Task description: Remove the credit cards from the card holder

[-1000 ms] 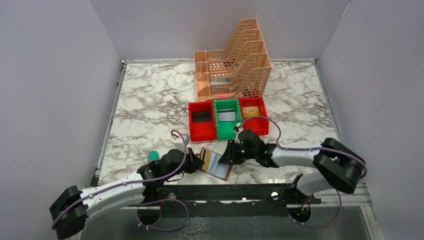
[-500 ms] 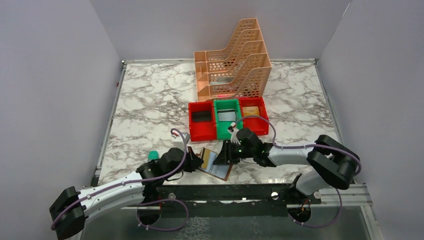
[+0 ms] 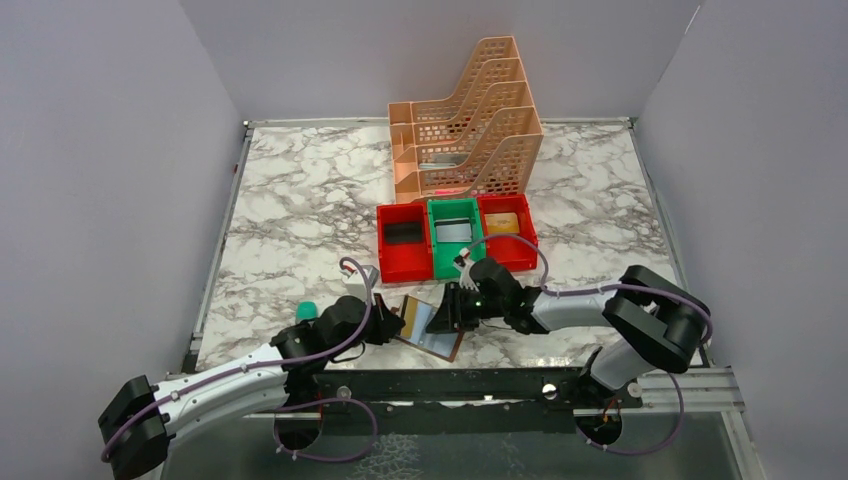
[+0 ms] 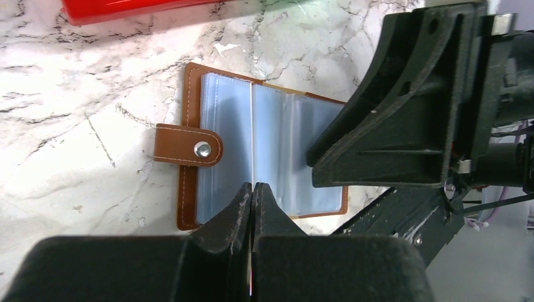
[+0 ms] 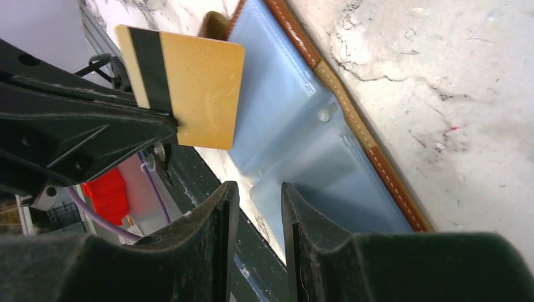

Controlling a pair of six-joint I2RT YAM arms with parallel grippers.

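Screening the card holder (image 3: 436,336), the right end effector (image 3: 455,308) sits near bins (image 3: 405,268).

Bright even light, soft shadows, foreground blurred

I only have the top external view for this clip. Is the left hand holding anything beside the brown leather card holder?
Observer: Yes. In the right wrist view the left hand is shut on a gold plastic card with a black magnetic stripe, apparently fully withdrawn.
Operator: Is the holder unfastened?
Observer: Yes. The left wrist view shows the brown leather card holder lying open, its snap tab undone beside blue-grey clear pockets.
Operator: And the right hand?
Observer: The right hand has its fingers slightly apart over a pocket, nothing visibly between them.
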